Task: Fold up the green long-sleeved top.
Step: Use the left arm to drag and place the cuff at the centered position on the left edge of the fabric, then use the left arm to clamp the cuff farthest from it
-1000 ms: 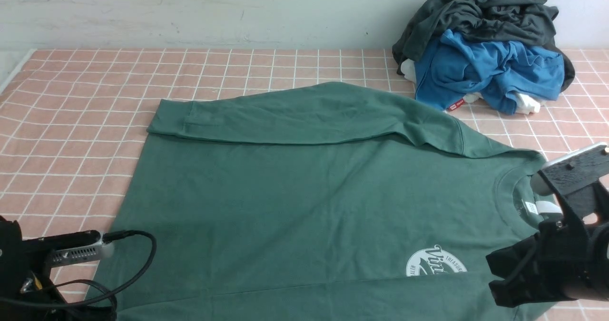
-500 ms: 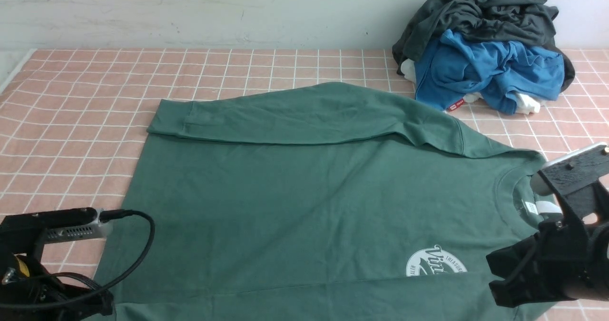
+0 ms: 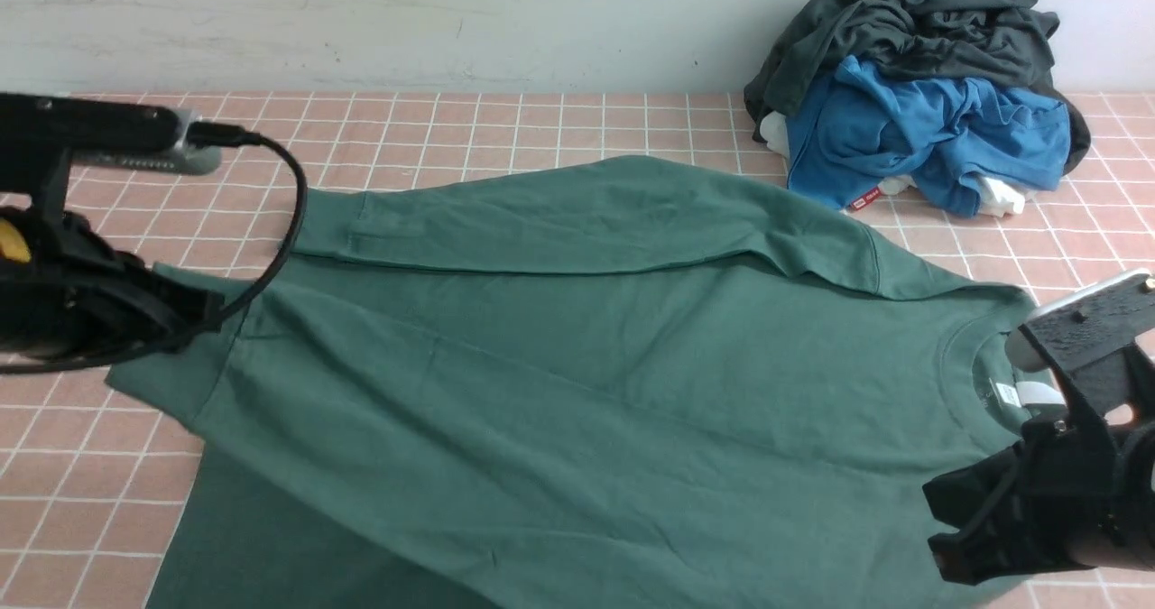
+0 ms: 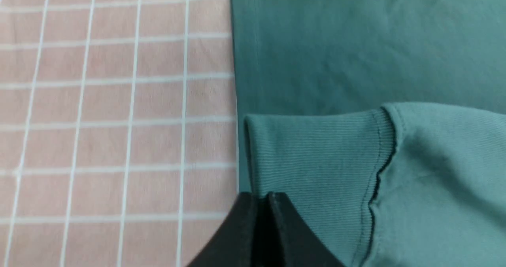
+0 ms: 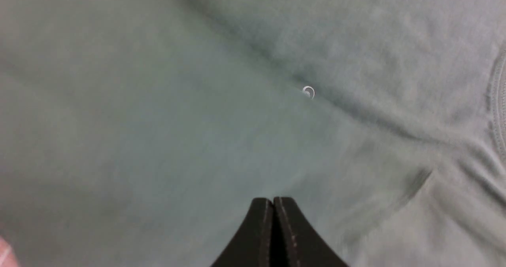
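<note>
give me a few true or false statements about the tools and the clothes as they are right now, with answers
1. The left tool is shut on a ribbed cuff of the green top. True.
2. The right tool stands wide open. False: it is shut, over green fabric.
3. The far sleeve lies folded across the top's body. True.
4. The blue garment lies spread flat on the green top. False: it is bunched in a pile at the far right, under the charcoal garment.
</note>
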You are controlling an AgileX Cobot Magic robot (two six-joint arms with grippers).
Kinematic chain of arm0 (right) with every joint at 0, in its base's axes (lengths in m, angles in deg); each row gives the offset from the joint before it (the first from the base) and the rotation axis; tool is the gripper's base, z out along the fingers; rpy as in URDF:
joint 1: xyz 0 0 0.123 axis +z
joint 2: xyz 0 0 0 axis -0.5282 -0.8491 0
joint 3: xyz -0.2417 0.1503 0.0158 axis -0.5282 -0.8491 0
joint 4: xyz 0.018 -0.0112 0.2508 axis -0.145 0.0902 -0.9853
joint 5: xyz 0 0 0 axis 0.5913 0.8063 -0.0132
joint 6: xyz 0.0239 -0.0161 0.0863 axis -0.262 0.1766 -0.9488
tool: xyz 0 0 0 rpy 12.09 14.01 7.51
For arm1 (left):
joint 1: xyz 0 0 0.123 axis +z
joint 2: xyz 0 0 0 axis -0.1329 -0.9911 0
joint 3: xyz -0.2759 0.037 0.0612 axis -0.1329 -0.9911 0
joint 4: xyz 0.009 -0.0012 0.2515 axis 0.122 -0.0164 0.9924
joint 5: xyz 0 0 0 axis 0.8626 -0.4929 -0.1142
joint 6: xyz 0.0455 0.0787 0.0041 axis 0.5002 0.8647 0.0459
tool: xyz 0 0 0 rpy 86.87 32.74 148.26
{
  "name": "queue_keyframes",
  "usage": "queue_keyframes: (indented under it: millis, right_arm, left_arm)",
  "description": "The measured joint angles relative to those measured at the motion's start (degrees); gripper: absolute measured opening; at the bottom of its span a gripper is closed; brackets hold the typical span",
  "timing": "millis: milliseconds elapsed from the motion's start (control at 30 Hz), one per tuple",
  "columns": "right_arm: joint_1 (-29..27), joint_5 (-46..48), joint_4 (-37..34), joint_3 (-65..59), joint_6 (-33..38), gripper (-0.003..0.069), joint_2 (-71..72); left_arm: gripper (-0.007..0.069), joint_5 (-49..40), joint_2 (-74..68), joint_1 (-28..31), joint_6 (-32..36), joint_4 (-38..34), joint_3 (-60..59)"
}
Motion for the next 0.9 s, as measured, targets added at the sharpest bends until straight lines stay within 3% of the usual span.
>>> queue_keyframes:
  millis: [233,467,500,600,700,900]
  right_arm:
    - [0.0,0.0,0.0,0.0,0.0,-0.001,0.0]
    - [0.02,-0.12,0.0,0.0,0.02,-0.001,0.0]
    - [0.02,-0.21,0.0,0.0,0.07,-0.001,0.0]
    - [0.02,-0.41,0.15,0.0,0.06,-0.001,0.0]
    - [0.02,-0.41,1.62,0.0,0.13,-0.001,0.0]
    - [0.02,-0.81,4.79,0.0,0.13,-0.001,0.0]
  left_arm:
    - [0.0034,-2.79,-21.27,0.26,-0.27,0.08,13.81]
    - [0.0328,-16.28,-47.54,0.44,-0.37,-0.67,48.44]
    - [0.0328,-16.52,-48.3,0.44,-0.36,-0.55,49.57]
    - [0.0418,-22.67,-61.86,0.44,-1.88,3.46,69.24]
    - [0.0427,-29.33,-70.28,0.91,-3.0,5.19,82.77]
    - [0.0379,-32.16,-73.18,3.88,-2.99,-2.71,86.6]
